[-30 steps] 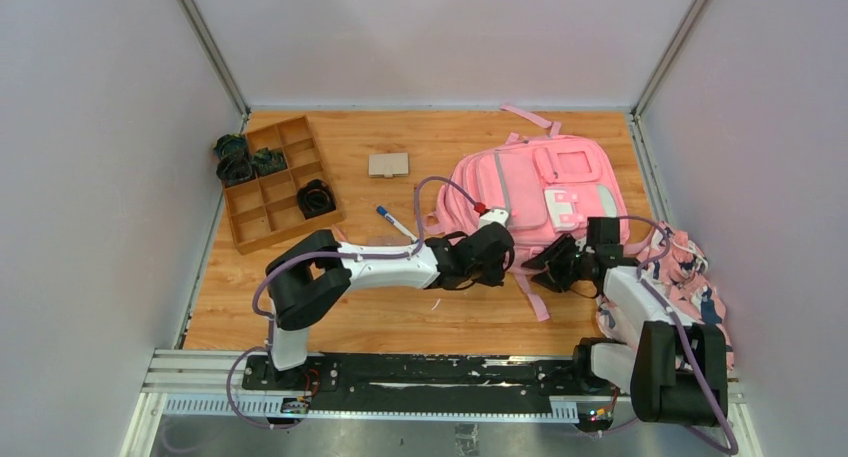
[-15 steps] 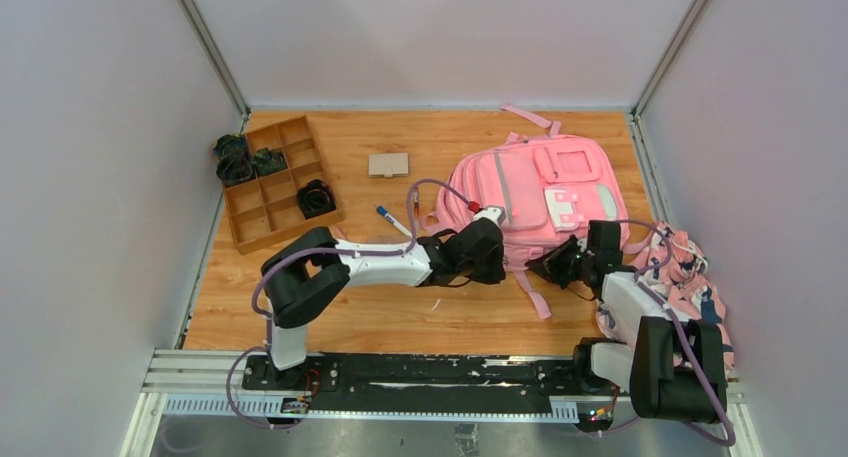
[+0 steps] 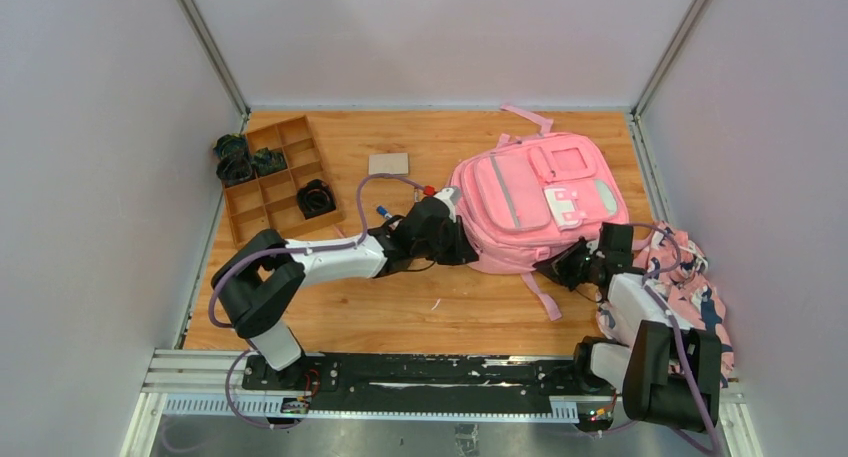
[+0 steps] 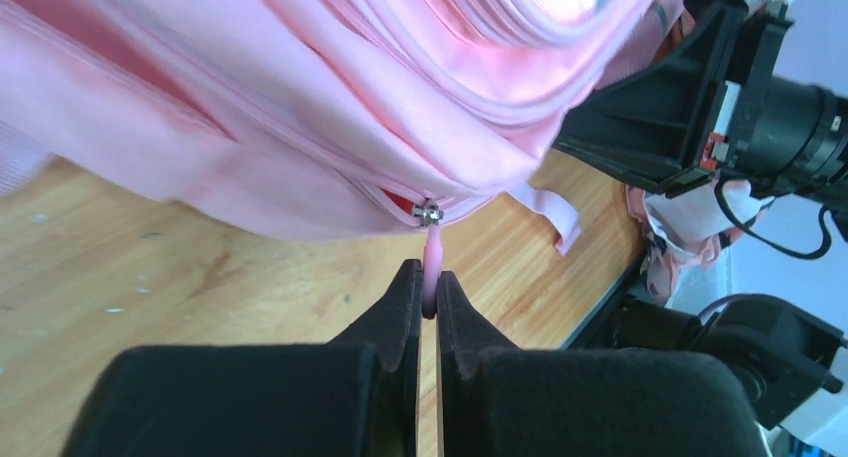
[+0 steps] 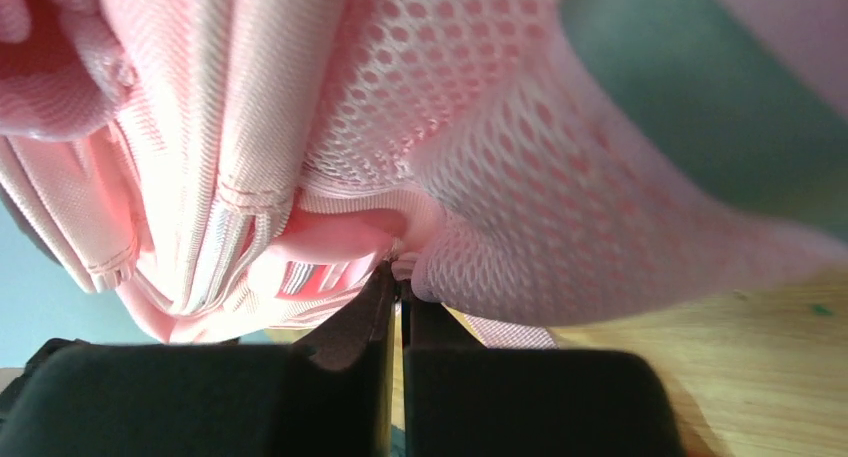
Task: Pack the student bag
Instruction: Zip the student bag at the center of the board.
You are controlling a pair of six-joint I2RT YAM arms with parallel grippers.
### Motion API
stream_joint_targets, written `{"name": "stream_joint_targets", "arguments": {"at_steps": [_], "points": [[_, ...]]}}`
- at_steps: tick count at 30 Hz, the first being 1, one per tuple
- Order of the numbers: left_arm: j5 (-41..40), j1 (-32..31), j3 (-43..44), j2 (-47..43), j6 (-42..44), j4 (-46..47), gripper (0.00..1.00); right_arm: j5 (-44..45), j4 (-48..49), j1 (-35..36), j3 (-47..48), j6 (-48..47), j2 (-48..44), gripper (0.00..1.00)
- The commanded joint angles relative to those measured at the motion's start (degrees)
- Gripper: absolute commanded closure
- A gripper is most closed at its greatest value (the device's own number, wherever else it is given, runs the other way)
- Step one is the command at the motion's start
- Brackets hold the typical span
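The left gripper [image 4: 428,302] is clamped tight on the pink zipper pull [image 4: 433,260] of the student bag [image 3: 520,192]. The right gripper [image 5: 397,299] pinches the bag's mesh edge [image 5: 470,197], jaws pressed together.

Bag [image 3: 520,227] pink with a grey zip strip [image 3: 508,192] and a white-and-grey patch [image 3: 565,202]; zip pull [image 4: 432,267] pink on a silver slider [image 4: 428,215], mesh [image 5: 480,167] pink honeycomb. Cloth bundle [image 3: 690,277] at right edge patterned pink, white and navy. Tray [image 3: 262,212] at upper left brown with dark green-black items [image 3: 235,157], card [image 3: 388,164] tan, pen [image 3: 383,212] blue at its visible end, table [image 3: 420,307] orange-brown wood grain, arms [image 3: 330,262] white and black, cables [image 3: 375,182] lilac, walls [image 3: 100,127] pale grey.
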Motion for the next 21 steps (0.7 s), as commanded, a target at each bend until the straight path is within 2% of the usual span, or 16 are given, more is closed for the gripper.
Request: {"name": "stream_joint_targets", "arguments": {"at_steps": [1,9,14,17,18,21], "points": [[3.7,4.4,-1.5,-3.3,1.4,1.0,1.00,8.4,-2.2,-3.7,0.9,-5.5,0.0,1.00],[4.7,8.0,-3.8,-7.0,6.5,-0.7,1.00,10.0,-4.0,-5.0,3.7,-9.7,0.7,1.00],[3.3,13.3,-3.1,-8.5,10.5,-4.1,1.00,8.8,-5.2,-11.2,6.5,-13.2,3.9,1.00],[5.6,15.8,-1.1,-7.1,11.7,-4.4,1.00,5.7,-5.1,-14.6,8.0,-14.1,5.0,1.00],[7.9,15.8,0.1,-6.4,12.3,-4.7,1.00,4.1,-5.1,-14.8,8.6,-14.1,4.9,0.95],[13.8,15.5,3.3,-3.8,11.8,-4.7,1.00,-2.4,-5.3,-14.8,10.3,-13.5,2.5,0.58]]}}
